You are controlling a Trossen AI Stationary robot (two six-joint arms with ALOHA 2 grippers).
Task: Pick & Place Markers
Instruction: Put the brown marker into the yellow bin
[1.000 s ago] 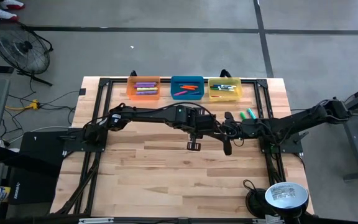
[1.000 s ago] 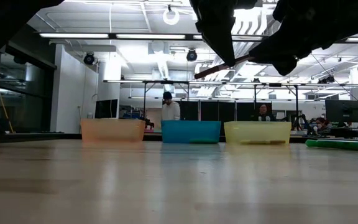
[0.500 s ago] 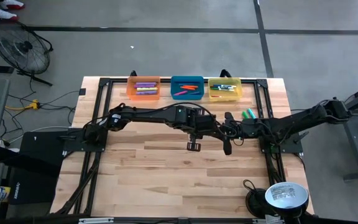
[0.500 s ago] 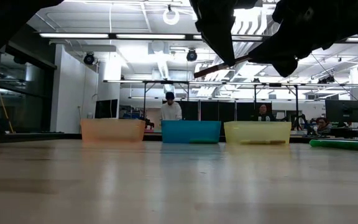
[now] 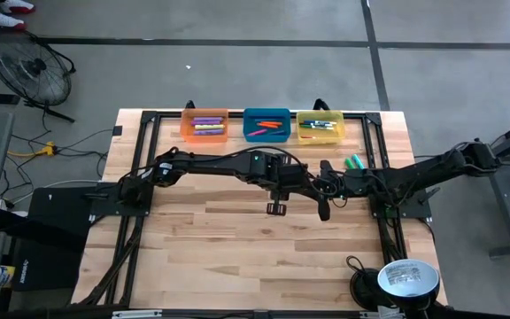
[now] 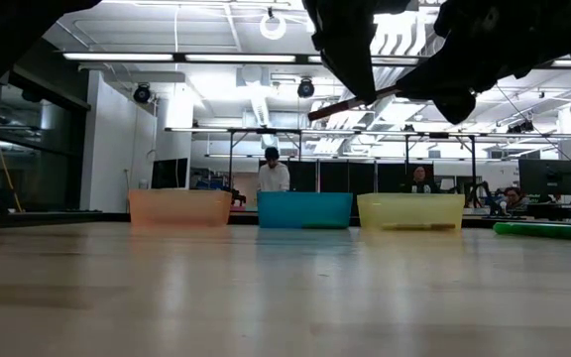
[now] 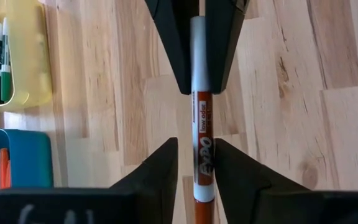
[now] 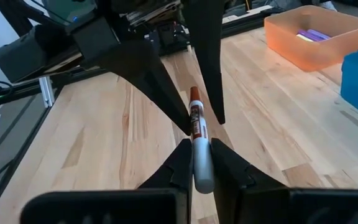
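- An orange-and-white Expo marker (image 7: pixel 202 134) is held in the air above the wooden table (image 5: pixel 237 239), between the two grippers, which meet over the middle of the table.
- The right gripper (image 8: pixel 195 163) is clenched on the white end of this marker; its two dark fingers press on both sides of the barrel.
- The left gripper (image 7: pixel 196 163) is around the orange end, but its fingers stand a little apart from the barrel, so it is released.
- In the low view the marker (image 6: pixel 355 102) is tilted and high above the table top.
- At the far edge of the table stand three bins in a row: an orange bin (image 5: pixel 204 136) with purple markers, a blue bin (image 5: pixel 266 112) with orange markers, and a yellow bin (image 5: pixel 320 115) with mixed markers.
- Two green markers (image 5: pixel 353 163) lie on the table, near the yellow bin.
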